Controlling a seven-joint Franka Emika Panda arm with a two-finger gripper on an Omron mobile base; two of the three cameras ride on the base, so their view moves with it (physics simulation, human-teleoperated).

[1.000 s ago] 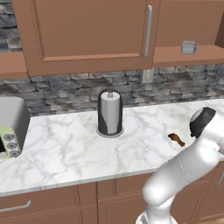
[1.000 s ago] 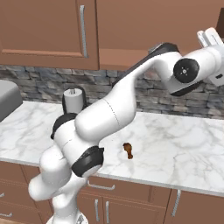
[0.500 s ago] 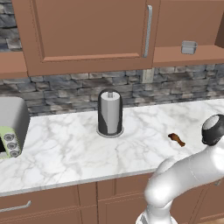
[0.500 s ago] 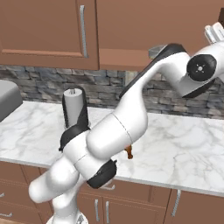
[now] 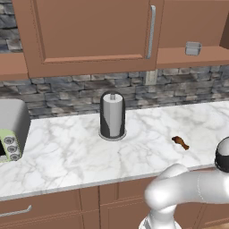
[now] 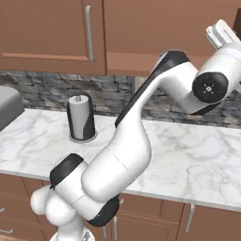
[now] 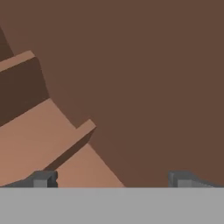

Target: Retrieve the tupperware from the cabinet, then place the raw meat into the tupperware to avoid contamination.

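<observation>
The tupperware [image 5: 193, 48], a small grey container, sits on the bottom shelf of the open right part of the brown cabinet [image 5: 89, 31]. The raw meat [image 5: 180, 142], a reddish-brown chunk, lies on the marble counter [image 5: 67, 152] right of the middle. In the right base view my arm reaches up to the far right, with its white hand [image 6: 220, 34] at cabinet height. My gripper [image 7: 112, 178] is open, its two dark fingertips [image 7: 43, 178] far apart with nothing between them, facing brown wooden cabinet boards close up.
A paper towel roll [image 5: 112, 115] stands at the back of the counter near the middle. A grey toaster [image 5: 11, 129] sits at the left end. A closed cabinet door with a vertical silver handle [image 5: 151, 31] hangs left of the tupperware. Lower drawers [image 5: 27, 210] run below the counter.
The arm has swung further right and up: the hand has risen toward the upper right corner of the right base view, and the elbow has sunk to the left view's right edge.
</observation>
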